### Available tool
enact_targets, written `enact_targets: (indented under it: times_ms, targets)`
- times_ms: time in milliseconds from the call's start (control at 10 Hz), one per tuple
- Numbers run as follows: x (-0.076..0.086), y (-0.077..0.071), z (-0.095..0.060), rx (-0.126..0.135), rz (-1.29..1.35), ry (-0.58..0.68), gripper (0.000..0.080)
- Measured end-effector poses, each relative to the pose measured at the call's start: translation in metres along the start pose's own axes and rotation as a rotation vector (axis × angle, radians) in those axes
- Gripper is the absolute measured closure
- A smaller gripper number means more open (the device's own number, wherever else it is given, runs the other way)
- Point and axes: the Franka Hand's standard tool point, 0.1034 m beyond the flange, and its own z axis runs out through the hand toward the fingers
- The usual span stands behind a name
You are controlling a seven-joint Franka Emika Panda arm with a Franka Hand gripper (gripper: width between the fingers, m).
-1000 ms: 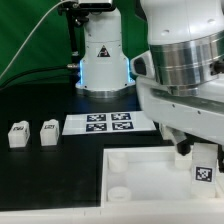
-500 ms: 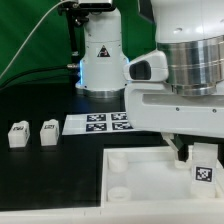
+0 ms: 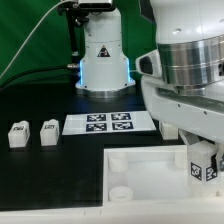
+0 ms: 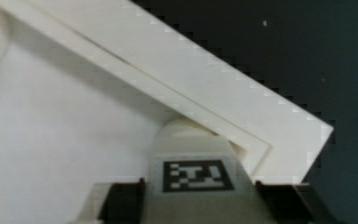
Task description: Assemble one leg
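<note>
My gripper (image 3: 203, 172) is shut on a leg (image 3: 204, 163), a small white post with a black-and-white tag, and holds it upright at the white panel's (image 3: 140, 168) corner on the exterior view's right. In the wrist view the leg (image 4: 197, 165) sits between my two dark fingers (image 4: 126, 203), close against the panel's raised rim (image 4: 194, 90). Whether the leg's foot touches the panel is hidden. Two more legs (image 3: 17, 134) (image 3: 49, 132) stand on the black table at the exterior view's left.
The marker board (image 3: 108, 123) lies behind the panel, in front of the robot base (image 3: 102, 60). A round corner socket (image 3: 120, 193) shows in the panel's near corner. The arm's large white wrist (image 3: 190, 70) fills the exterior view's right.
The wrist has turned and shifted a little, and the gripper has closed on the leg and turned it. The leg stays at the panel's right corner and sits slightly higher in the picture.
</note>
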Motion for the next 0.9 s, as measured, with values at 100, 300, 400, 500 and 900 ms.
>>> enact_targets:
  times_ms: [100, 300, 400, 500, 900]
  targets:
    - [0.0009, -0.0018, 0.0016, 0.006, 0.170, -0.013, 0.0508]
    - [0.0006, -0.0045, 0.0019, 0.023, 0.408, -0.032, 0.0508]
    - [-0.0009, -0.0048, 0.0020, 0.023, 0.475, -0.033, 0.0508]
    - [-0.0013, -0.0052, 0.0020, 0.025, 0.515, -0.029, 0.0508]
    - [-0.0022, -0.0041, 0.0020, 0.026, 0.510, -0.029, 0.0278]
